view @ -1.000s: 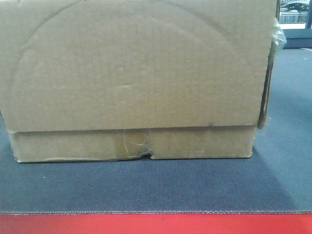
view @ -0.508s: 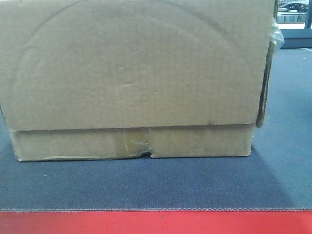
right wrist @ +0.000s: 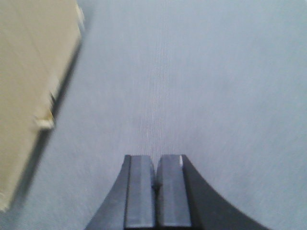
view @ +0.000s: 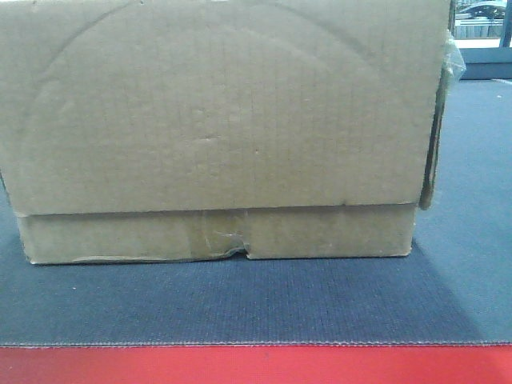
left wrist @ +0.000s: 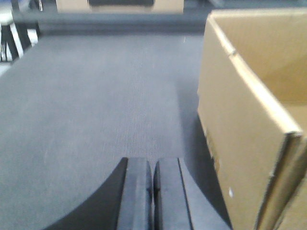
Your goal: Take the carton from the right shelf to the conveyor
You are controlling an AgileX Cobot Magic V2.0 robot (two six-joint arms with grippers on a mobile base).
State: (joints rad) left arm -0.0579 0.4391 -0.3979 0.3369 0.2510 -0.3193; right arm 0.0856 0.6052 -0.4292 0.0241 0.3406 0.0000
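The tan carton (view: 224,120) rests on the dark woven conveyor (view: 240,304), filling most of the front view; its lower flap band has clear tape and a torn notch. A red strip (view: 256,366) runs along the belt's near edge. In the left wrist view my left gripper (left wrist: 153,165) hovers over the belt (left wrist: 96,105), shut and empty, with the open-topped carton (left wrist: 240,120) just to its right. Over on the other side, my right gripper (right wrist: 156,163) is also shut and empty above the belt (right wrist: 201,86), the carton's side (right wrist: 29,86) to its left. The right shelf is out of view.
Beyond the belt, the left wrist view shows another cardboard box (left wrist: 120,5) at the far end and dark frame legs (left wrist: 12,40) at the far left. A railing and windowed area (view: 484,24) sit behind the carton's right edge.
The carton and belt sit a few pixels higher in the front view than a second ago; since half a second ago nothing has moved.
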